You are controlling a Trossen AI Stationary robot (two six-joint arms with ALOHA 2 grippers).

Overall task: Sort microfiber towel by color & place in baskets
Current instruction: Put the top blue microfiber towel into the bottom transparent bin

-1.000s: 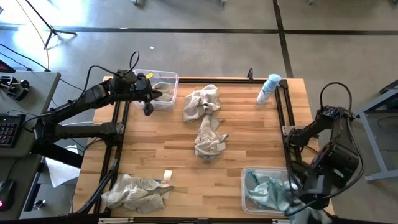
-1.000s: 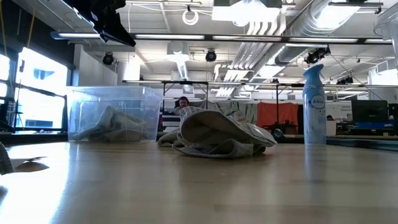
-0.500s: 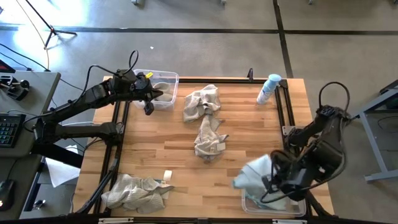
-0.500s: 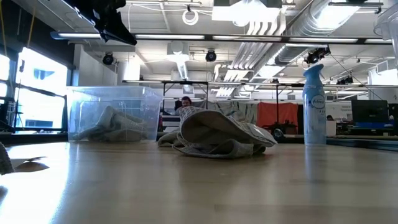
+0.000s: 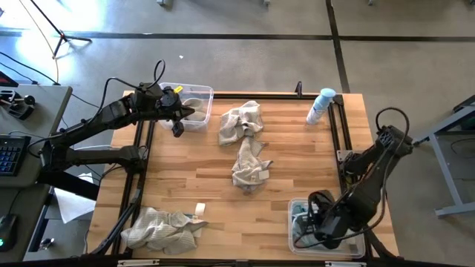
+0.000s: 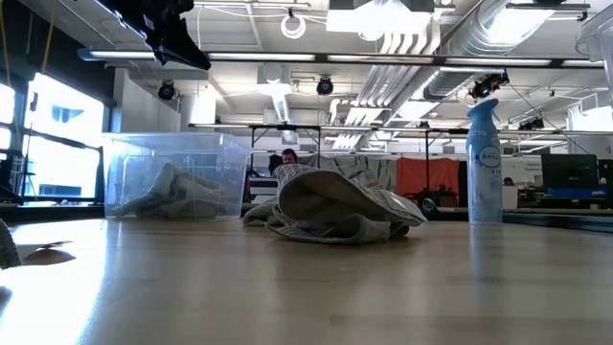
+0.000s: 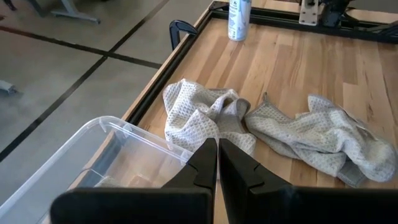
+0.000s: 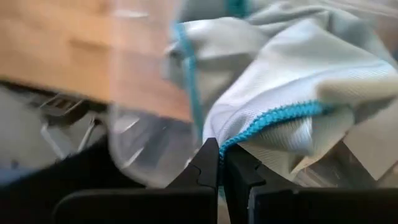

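Pale teal towels (image 5: 300, 224) lie in the near-right basket (image 5: 291, 241). My right gripper (image 5: 318, 222) is above that basket, shut on one teal towel (image 8: 292, 68). Three beige-grey towels lie on the table: one far centre (image 5: 241, 121), one mid-table (image 5: 250, 167), one near left (image 5: 162, 228). Another beige towel (image 6: 177, 190) lies inside the far-left basket (image 5: 200, 93). My left gripper (image 5: 177, 124) hovers shut above that basket's rim (image 7: 124, 127), holding nothing. My right gripper pinches the pale teal towel by its teal-stitched edge (image 8: 249, 132) between the two fingertips. The fingers come from above, pointing down into the basket. The rest of the towel hangs bunched and slack over the other teal cloth in the basket.
A white spray bottle with a blue cap (image 5: 320, 105) stands at the far right of the table, also showing in the low view (image 6: 485, 163). A black frame rail (image 5: 335, 133) runs along the table's right side. Bare wood lies between the towels (image 5: 200, 174).
My right gripper raised a pale teal towel out of the near-right basket, the cloth hanging spread above the basket's left side, then lowered it again. The towel now hangs bunched over the basket. My left arm has kept still.
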